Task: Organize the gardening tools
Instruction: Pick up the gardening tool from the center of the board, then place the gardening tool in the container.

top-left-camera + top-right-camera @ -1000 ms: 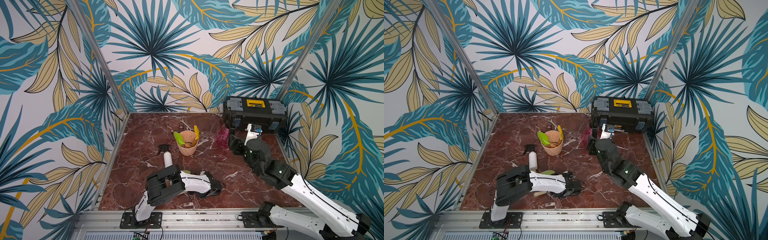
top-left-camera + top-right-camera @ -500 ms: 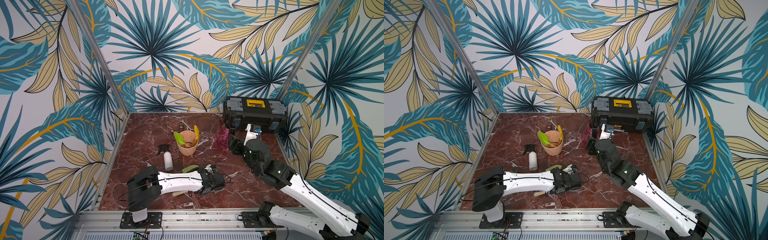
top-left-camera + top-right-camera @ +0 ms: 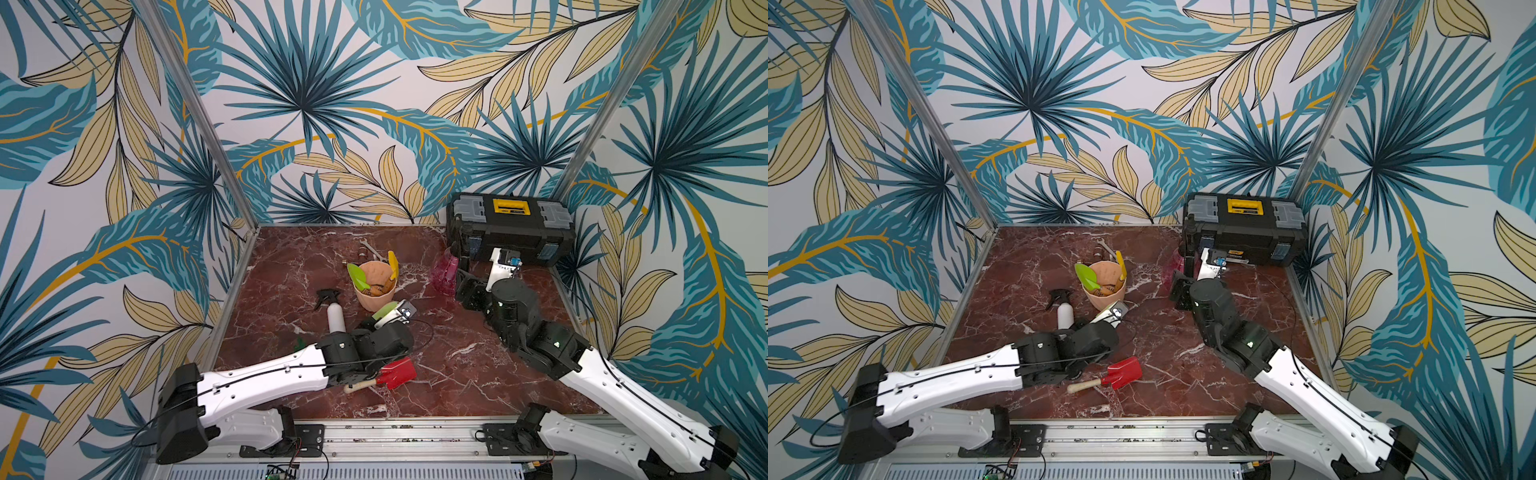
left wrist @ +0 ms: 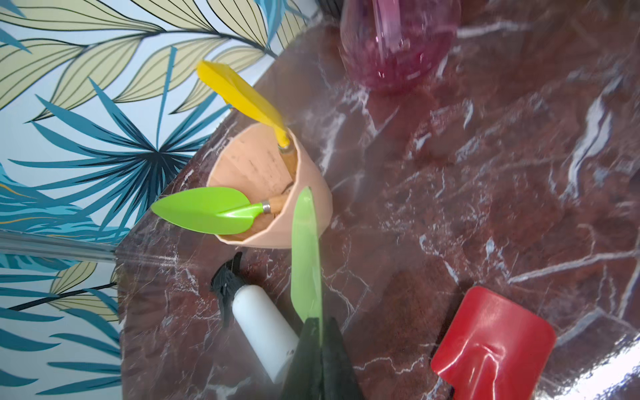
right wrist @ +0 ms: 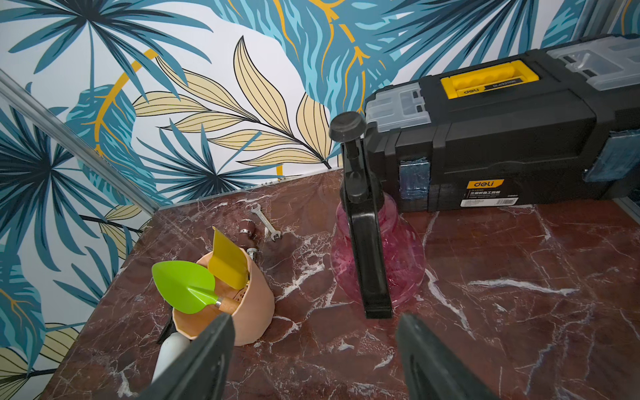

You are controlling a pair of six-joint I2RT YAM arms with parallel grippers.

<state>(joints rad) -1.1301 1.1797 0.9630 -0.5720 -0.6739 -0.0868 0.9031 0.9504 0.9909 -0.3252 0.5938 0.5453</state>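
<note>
Left wrist view shows your left gripper (image 4: 317,323) clamped tight on the blade of a lime-green trowel (image 4: 304,256), with the tip pointing at the peach pot (image 4: 270,239). The handle is hidden behind the jaws. In a top view the pot stands at the centre of the frame and already holds the yellow scoop (image 3: 392,264) and the other green trowel (image 3: 357,276). The lime-green trowel you carry sits just below the pot.

You look to be mid-delivery. Next, I judge, you need to lift it above the rim, line it up and release it inside. The red shovel (image 3: 397,374) lies flat at lower centre, waiting its turn. Your right gripper (image 5: 315,322) stands wide and empty, facing the pink spray bottle (image 5: 405,263).
</note>
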